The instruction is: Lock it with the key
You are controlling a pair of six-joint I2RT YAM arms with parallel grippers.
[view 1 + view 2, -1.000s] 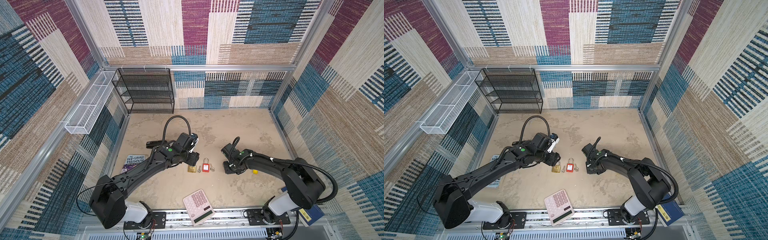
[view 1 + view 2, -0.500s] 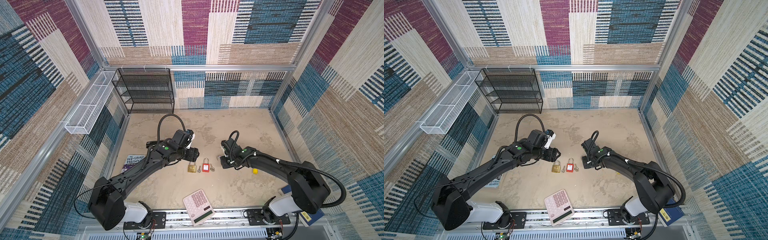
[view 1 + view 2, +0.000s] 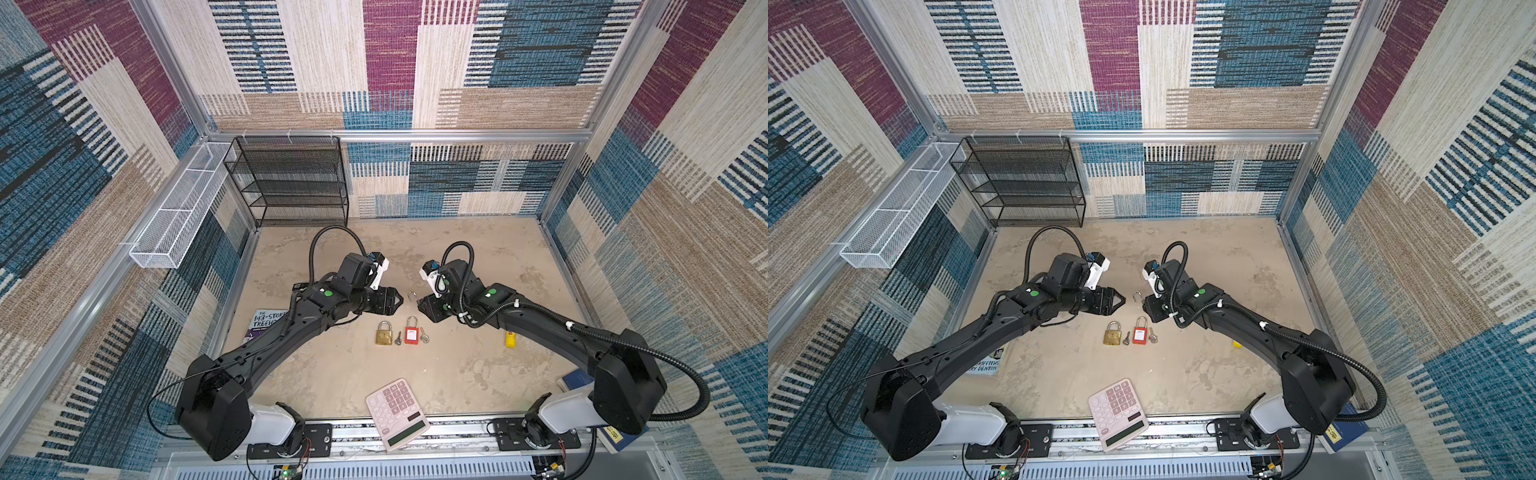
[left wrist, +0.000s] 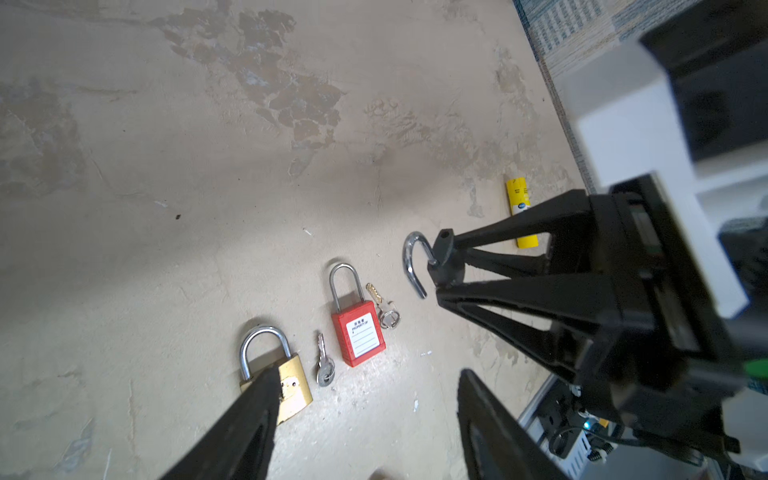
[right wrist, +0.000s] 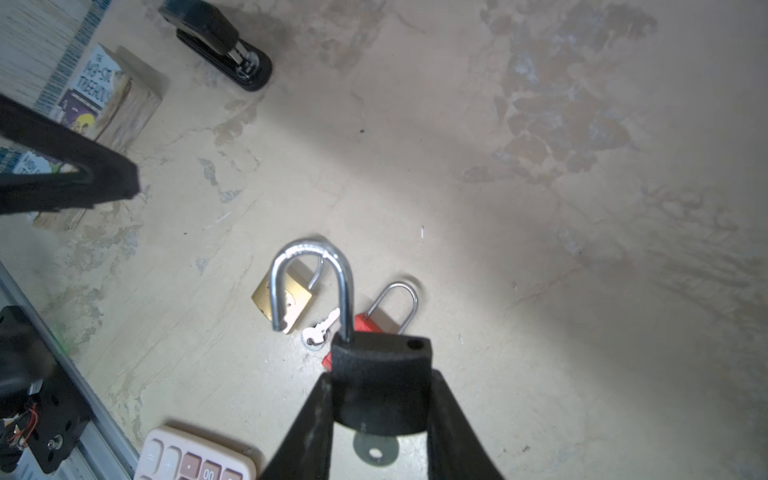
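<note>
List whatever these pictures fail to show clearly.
- Black padlock: flanks covered by the right gripper, right wrist view; keyhole unseen.
- Red padlock: mostly behind the black padlock, right wrist view.
- Book: title cut by the left arm, in a top view.
- Red padlock's label: print too small, left wrist view.

On the red padlock [image 4: 358, 336] the label reads "PROPERTY OF". The book [image 3: 269, 322] cover shows "143-STOR" and "TREEHO", cut off. One calculator [image 5: 195, 459] key shows "00".
</note>
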